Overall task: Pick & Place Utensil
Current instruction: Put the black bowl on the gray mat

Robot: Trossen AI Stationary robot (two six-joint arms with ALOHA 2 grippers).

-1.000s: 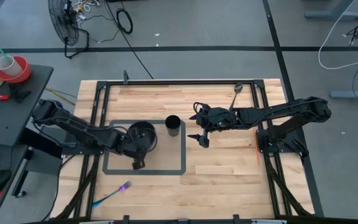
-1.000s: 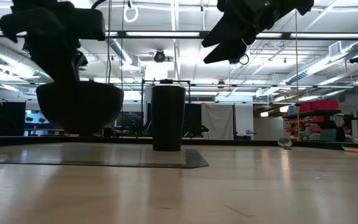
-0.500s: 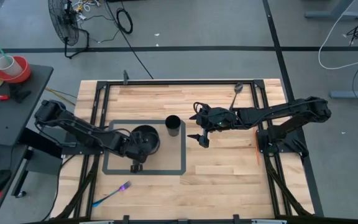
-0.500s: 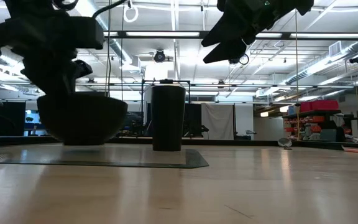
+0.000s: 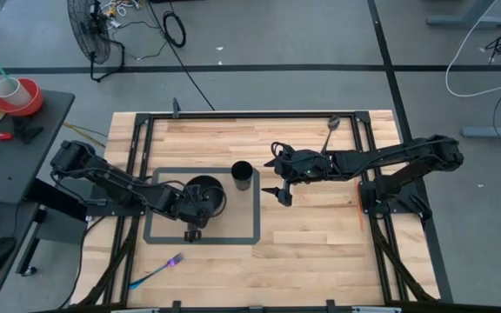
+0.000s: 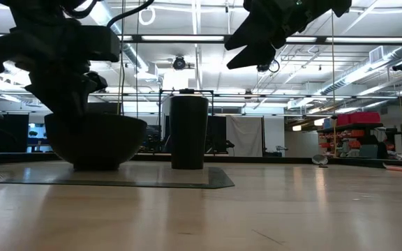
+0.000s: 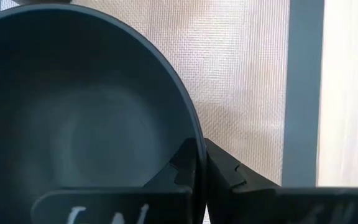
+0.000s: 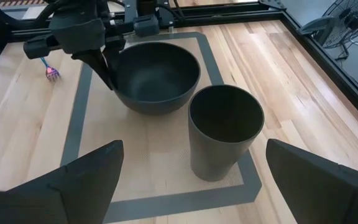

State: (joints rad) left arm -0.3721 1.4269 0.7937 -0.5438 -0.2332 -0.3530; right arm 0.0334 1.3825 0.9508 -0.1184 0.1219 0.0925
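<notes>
A dark bowl sits on the grey-bordered mat, next to an upright dark cup. My left gripper is shut on the bowl. My right gripper hangs open above the table, right of the cup. A blue-and-purple fork lies near the table's near left edge. A grey utensil lies at the far right. My left gripper holds the bowl by its rim on the near-left side, one finger inside the bowl and one outside. The fingers come from above, pointing down. The bowl stands upright with its base on the mat.
Black frame rails run along the table's far edge and sides. A thin orange strip lies by the right rail. Bare wood spreads over the near right part of the table.
My left gripper has moved down with the bowl in its hold. The bowl hung clear above the mat a second ago and now rests on it, left of the cup. My right arm has kept still.
</notes>
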